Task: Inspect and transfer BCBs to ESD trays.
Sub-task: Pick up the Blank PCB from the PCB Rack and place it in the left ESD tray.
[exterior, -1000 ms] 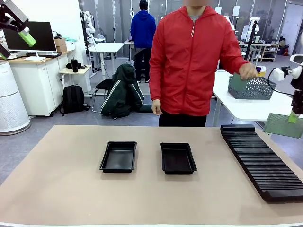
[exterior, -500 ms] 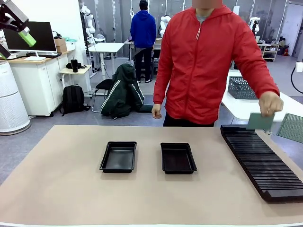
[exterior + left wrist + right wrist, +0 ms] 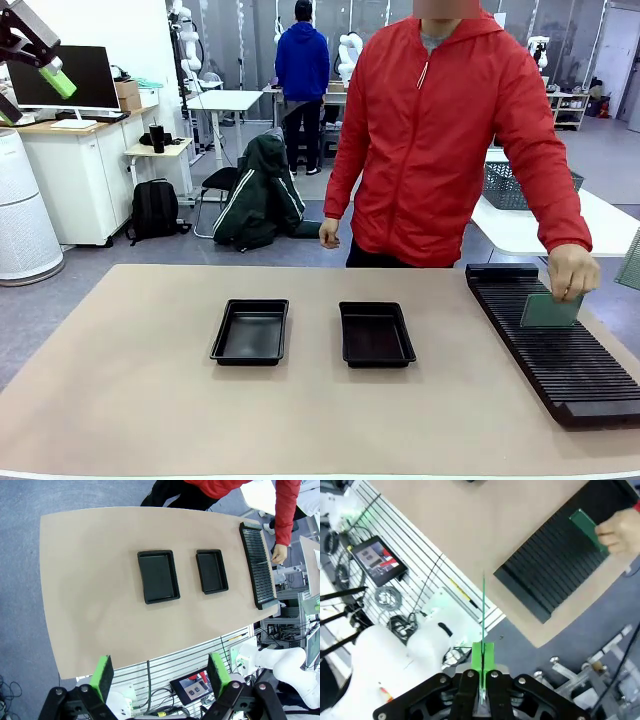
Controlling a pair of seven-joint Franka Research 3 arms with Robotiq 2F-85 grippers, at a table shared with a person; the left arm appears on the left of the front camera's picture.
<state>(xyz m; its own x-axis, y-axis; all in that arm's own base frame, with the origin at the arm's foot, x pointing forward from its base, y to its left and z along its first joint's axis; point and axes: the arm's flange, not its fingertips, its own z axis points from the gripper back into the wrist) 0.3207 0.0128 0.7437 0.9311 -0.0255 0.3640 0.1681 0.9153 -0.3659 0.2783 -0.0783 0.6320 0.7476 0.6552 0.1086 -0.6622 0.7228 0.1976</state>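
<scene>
– Workshop desks (image 3: 225, 100), a monitor (image 3: 95, 80) and a draped jacket (image 3: 262, 190) are seen behind the tan table (image 3: 130, 400). How is the left arm posed?
– It is raised high over the table's near edge. The left gripper (image 3: 161, 675) is pointed downward, its green pads (image 3: 104, 672) spread wide with nothing between them. Far below and ahead of it, a black tray (image 3: 159, 576) and a second tray (image 3: 212, 571) are set side by side.
– And the right?
– The right gripper (image 3: 483, 655) is clamped on a thin green board (image 3: 483, 605), seen edge-on between the fingers. Beyond it a ribbed rack (image 3: 550, 570) is laid on the table, and a second board (image 3: 585, 522) is held there on edge by a person's hand (image 3: 617, 530).
</scene>
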